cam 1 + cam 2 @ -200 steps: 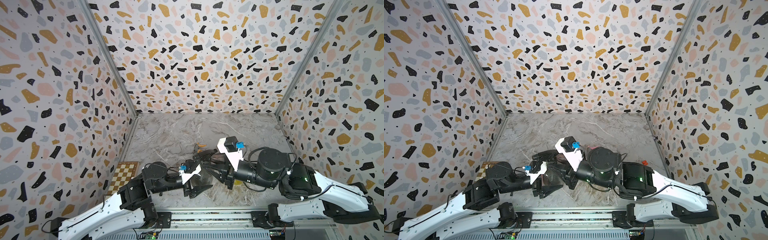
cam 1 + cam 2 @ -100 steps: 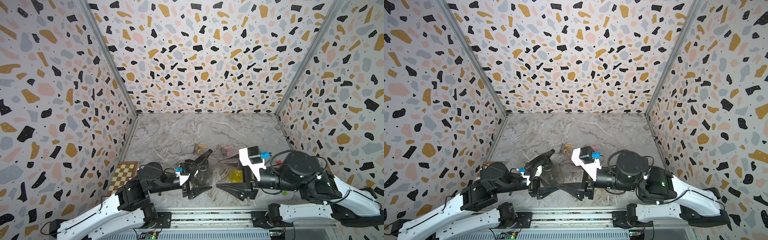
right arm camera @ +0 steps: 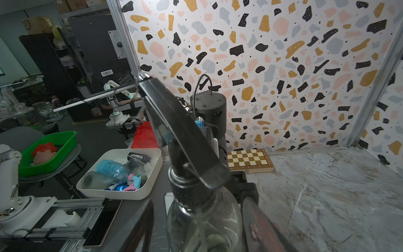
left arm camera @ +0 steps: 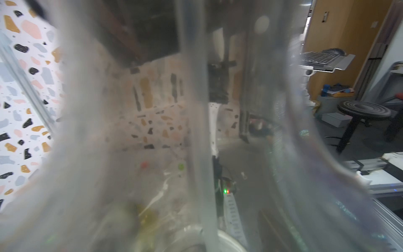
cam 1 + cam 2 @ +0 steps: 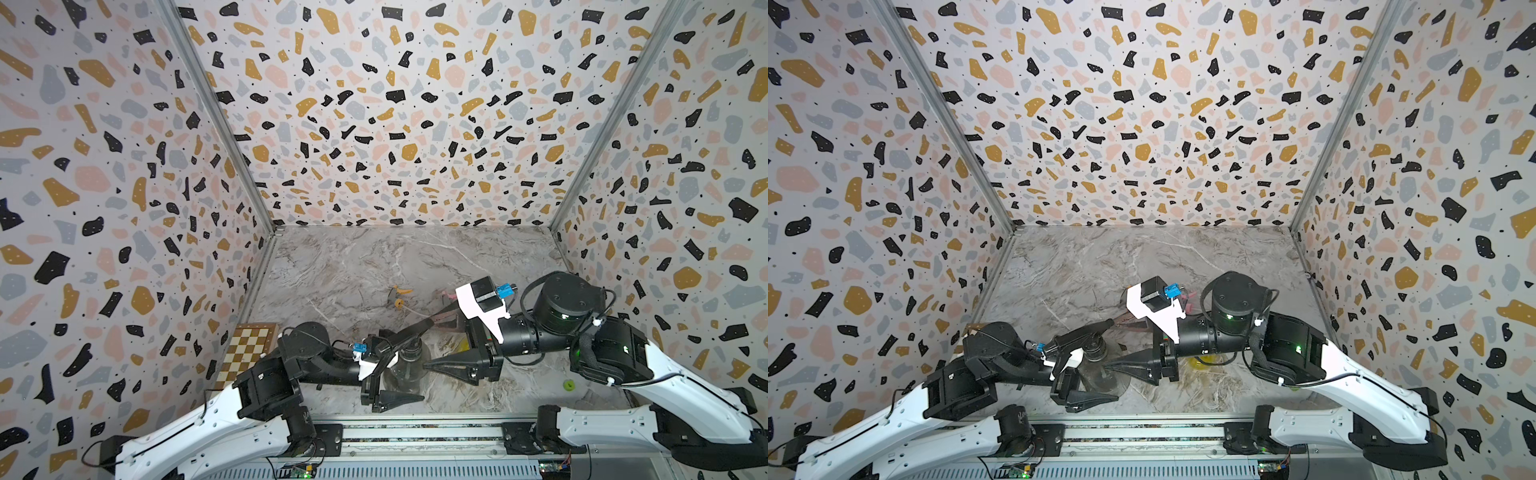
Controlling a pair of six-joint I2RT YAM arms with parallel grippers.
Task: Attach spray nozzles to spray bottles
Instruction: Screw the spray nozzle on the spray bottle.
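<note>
A smoky grey spray bottle [image 5: 405, 374] [image 5: 1100, 376] [image 3: 205, 220] is held upright above the front of the floor, with the black spray nozzle [image 5: 405, 337] [image 3: 185, 135] seated on its neck. My left gripper [image 5: 409, 368] [image 5: 1100, 370] is shut on its body, and the bottle [image 4: 196, 131] fills the left wrist view. My right gripper [image 5: 432, 345] [image 5: 1117, 345] [image 3: 199, 218] is open, its fingers [image 3: 263, 229] on either side of the bottle without clamping it. A grey-and-orange nozzle [image 5: 397, 296] and a grey-and-pink nozzle [image 5: 448, 296] lie behind. The yellow bottle [image 5: 463, 345] [image 5: 1200, 361] is half hidden under the right arm.
A folded chessboard [image 5: 249, 353] [image 3: 248, 160] lies against the left wall. A small green ring [image 5: 569, 385] sits by the right arm. Patterned walls close three sides. Beyond the front rail stand a white bin [image 3: 122, 194] of bottles and a phone [image 3: 102, 220].
My right gripper let go of the black nozzle, drew back to the right and opened, then came back to the bottle. The nozzle stayed on the bottle.
</note>
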